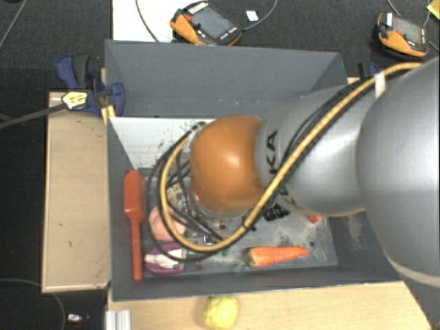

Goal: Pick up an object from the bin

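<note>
Honestly, you cannot tell if the tool (pixel 203 227) is wide or narrow under its orange cover (pixel 223 163); it hangs over a pink thing (pixel 158 223), left in the bin (pixel 220 81). Descending blind could jam the orange-red spatula (pixel 133 208) alongside.

So what's in the grey bin (pixel 220 81): an orange-red spatula (pixel 134 212) lies along the left wall in the lower left of the frame, blade end up and handle running down toward the near corner. Just beside it there's a pale pink rounded thing (pixel 157 224), half hidden, can't tell what it is. Below that sits a purple-and-white item (pixel 165 263), lying flat. A toy carrot (pixel 278 255) lies sideways at lower centre, tip pointing right, well apart from the spatula.
</note>
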